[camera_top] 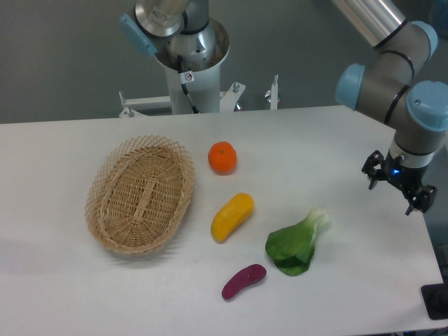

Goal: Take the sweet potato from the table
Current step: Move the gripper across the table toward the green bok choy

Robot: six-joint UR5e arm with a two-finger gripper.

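Arm bent down from upper right, wrist hanging over the counter's [63, 280] right edge. Pincer [397, 187] aimed downward, fingers spread apart, nothing between them. Well apart from the sweet potato [243, 281], lying near the front edge, tilted, just left of and below the leafy green [297, 243]. Yellow vegetable [232, 216] above it, orange fruit [222, 157] farther back, wicker basket [140, 194] at left.

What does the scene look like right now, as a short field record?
target: sweet potato, lying on the table near the front edge
end effector: at the far right, open, holding nothing
neighbours: bok choy right of target, yellow vegetable behind it
other: orange, empty basket on the left
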